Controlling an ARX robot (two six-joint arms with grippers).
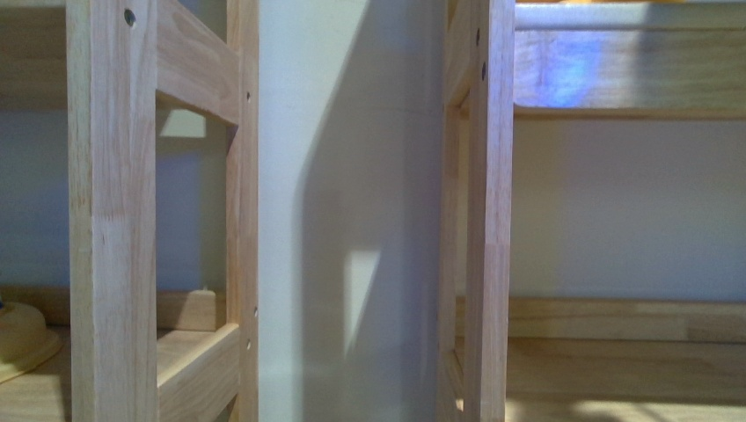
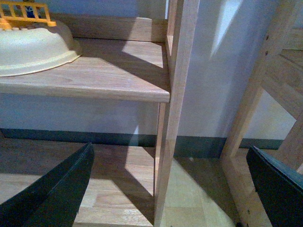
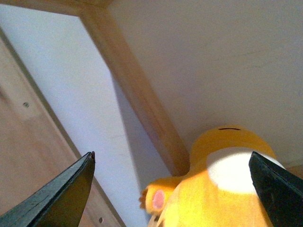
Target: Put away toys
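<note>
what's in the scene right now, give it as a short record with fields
setting: two wooden shelf units standing side by side against a pale wall
toy: orange-yellow plush with a pink paw pad, seen between the right gripper's fingers in front of the pale wall
right gripper: open, fingers apart; contact with the plush cannot be told
left gripper: open, empty, facing a lower shelf
other item: cream bowl-shaped object with an orange toy fence on that shelf's board

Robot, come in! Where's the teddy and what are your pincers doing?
Left pincer open, empty, facing wooden shelf. Right pincer open, plush animal between its fingers. Pale wall behind it.
</note>
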